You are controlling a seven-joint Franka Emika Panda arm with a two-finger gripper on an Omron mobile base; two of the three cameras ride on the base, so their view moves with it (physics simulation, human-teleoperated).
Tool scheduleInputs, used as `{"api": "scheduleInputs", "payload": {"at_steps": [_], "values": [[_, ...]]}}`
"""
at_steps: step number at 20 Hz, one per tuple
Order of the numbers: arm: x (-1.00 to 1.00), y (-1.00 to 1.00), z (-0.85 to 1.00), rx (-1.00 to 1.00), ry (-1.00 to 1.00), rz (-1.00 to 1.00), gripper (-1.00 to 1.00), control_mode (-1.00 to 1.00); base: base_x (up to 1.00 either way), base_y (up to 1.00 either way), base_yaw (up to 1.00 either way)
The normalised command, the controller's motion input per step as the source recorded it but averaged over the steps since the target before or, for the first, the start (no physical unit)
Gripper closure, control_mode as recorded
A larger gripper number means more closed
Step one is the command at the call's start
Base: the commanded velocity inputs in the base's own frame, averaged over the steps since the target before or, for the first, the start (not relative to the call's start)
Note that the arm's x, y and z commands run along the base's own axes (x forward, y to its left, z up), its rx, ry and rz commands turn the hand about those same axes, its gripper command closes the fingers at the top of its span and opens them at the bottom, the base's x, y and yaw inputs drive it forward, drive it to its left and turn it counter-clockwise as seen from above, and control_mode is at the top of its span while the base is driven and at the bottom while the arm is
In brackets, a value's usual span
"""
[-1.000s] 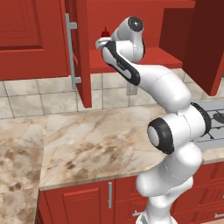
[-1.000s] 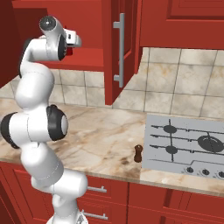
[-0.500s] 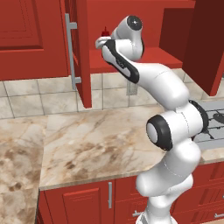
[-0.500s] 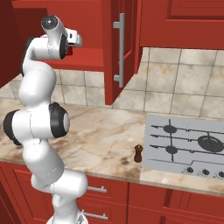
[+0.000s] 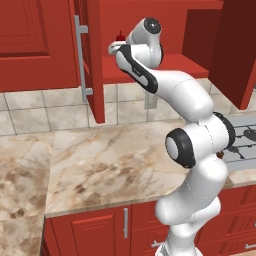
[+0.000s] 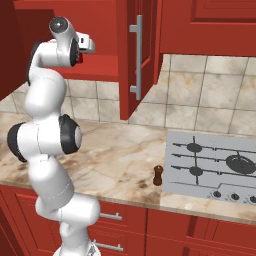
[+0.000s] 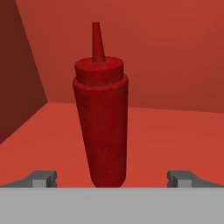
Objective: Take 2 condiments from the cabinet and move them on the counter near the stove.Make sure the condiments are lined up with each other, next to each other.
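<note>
I have the end effector (image 7: 112, 177) up inside the tall glossy red cabinet (image 6: 137, 55), its 2 dark fingertips (image 7: 41, 178) spread wide apart with nothing between them yet. In the hand view the slim red squeeze bottle with the pointed nozzle (image 7: 100, 118) stands upright on the red shelf (image 7: 175, 135), centred just ahead of the gap. From the left base view I see its nozzle poking up beside the wrist. The short dark brown pepper-mill shaker (image 6: 158, 175) stands upright on the beige marble-look counter (image 6: 115, 150), just beside the left edge of the silver-grey stove (image 6: 215, 165).
</note>
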Motion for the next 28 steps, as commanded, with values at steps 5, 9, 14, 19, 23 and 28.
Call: {"api": "scheduleInputs", "payload": {"at_steps": [5,9,14,19,23,28], "values": [[0.08,0.09,0.0,0.0,0.0,0.0,-1.0,-1.0,0.0,0.0,0.0],[0.04,0.07,0.0,0.0,0.0,0.0,-1.0,-1.0,0.0,0.0,0.0],[0.09,0.01,0.0,0.0,0.0,0.0,-1.0,-1.0,0.0,0.0,0.0],[0.16,0.01,0.0,0.0,0.01,0.0,-1.0,-1.0,0.0,0.0,0.0],[0.09,0.0,0.0,0.0,0.01,0.0,-1.0,-1.0,0.0,0.0,0.0],[0.02,0.01,0.0,0.0,0.0,0.0,-1.0,-1.0,0.0,0.0,0.0]]}}
